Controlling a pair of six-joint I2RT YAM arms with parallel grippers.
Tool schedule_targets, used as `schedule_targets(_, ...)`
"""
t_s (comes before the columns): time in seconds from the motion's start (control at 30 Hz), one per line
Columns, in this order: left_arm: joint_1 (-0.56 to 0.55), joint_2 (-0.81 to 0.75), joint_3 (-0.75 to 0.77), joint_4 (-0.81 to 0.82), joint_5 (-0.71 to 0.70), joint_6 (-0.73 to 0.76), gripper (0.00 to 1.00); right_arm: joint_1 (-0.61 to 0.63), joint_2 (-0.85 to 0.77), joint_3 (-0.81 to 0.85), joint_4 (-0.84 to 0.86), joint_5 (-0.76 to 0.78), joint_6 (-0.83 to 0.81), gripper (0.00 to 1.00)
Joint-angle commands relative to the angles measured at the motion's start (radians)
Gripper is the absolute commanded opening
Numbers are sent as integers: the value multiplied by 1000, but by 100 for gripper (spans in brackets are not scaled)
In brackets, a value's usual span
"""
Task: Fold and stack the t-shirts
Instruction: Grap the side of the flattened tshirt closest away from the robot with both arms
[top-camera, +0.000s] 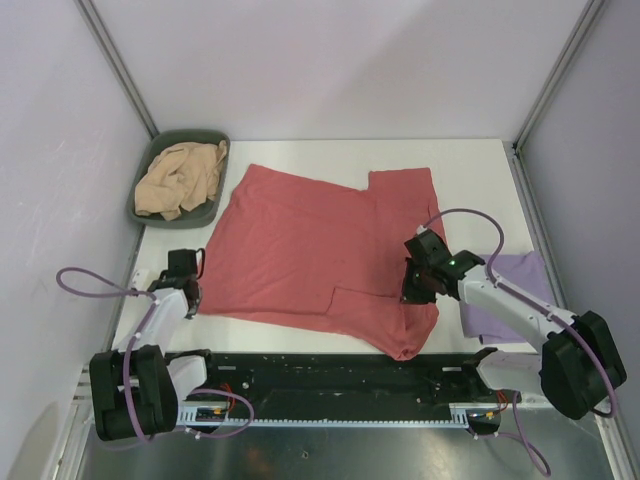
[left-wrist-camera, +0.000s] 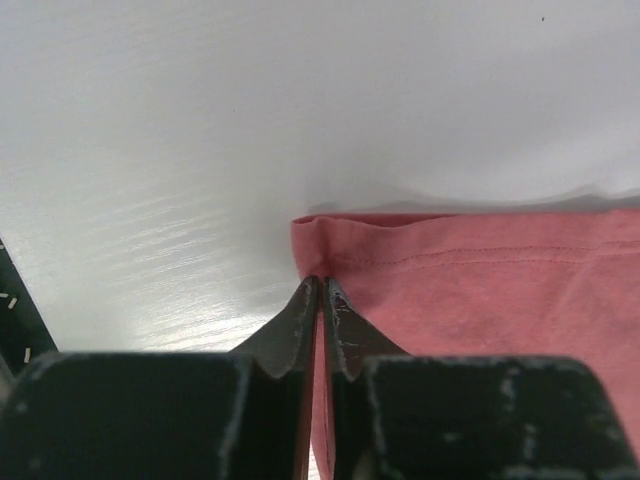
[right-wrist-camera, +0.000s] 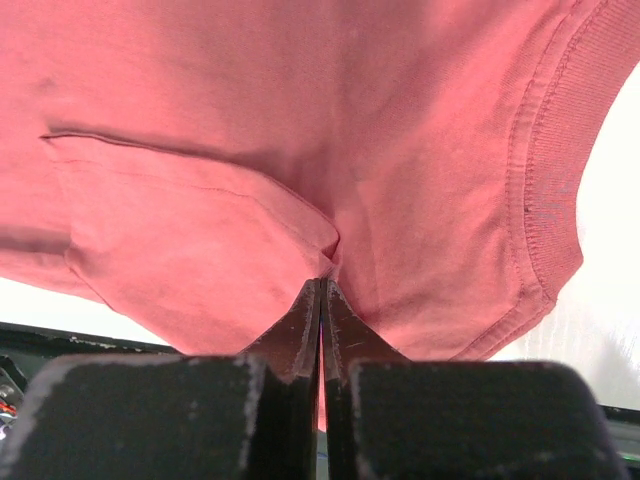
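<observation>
Lab test cell: bare walls (top-camera: 330, 60), white table (top-camera: 470, 160)

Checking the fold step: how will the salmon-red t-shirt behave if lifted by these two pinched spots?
Likely floppy: the salmon-red t-shirt bunches at the right gripper and wrinkles at the left gripper. It would probably sag between the two grips. It looks thin and light, so the rest should drag along the table easily.

salmon-red t-shirt (top-camera: 310, 255): the largest, spread flat over the table's middle and mostly smooth; one sleeve points to 1 o'clock, and the corner at 5 o'clock is bunched into a fold.
lavender t-shirt (top-camera: 520, 290): pale, lying flat at 4 o'clock, just beside the red one, partly hidden.
tan-beige t-shirt (top-camera: 180, 180): crumpled heap at 10 o'clock, inside the dark green bin (top-camera: 190, 134).
</observation>
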Motion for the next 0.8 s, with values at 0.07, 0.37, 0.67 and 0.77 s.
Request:
schedule_targets(0.07, 11, 5, 55, 17, -50, 4, 1, -8, -76, 54, -34, 42, -12, 0)
schedule_targets(0.37, -1, 5, 144, 19, -10, 127, 0, -10, -156, 54, -73, 126, 8, 0)
schedule_targets(0.67, -105, 147, 304, 43, -2, 244, 0, -2, -217, 54, -63, 221, 51, 0)
schedule_targets(0.77, -131, 213, 364, 44, -4, 271, 0, 2, -225, 54, -45, 248, 59, 0)
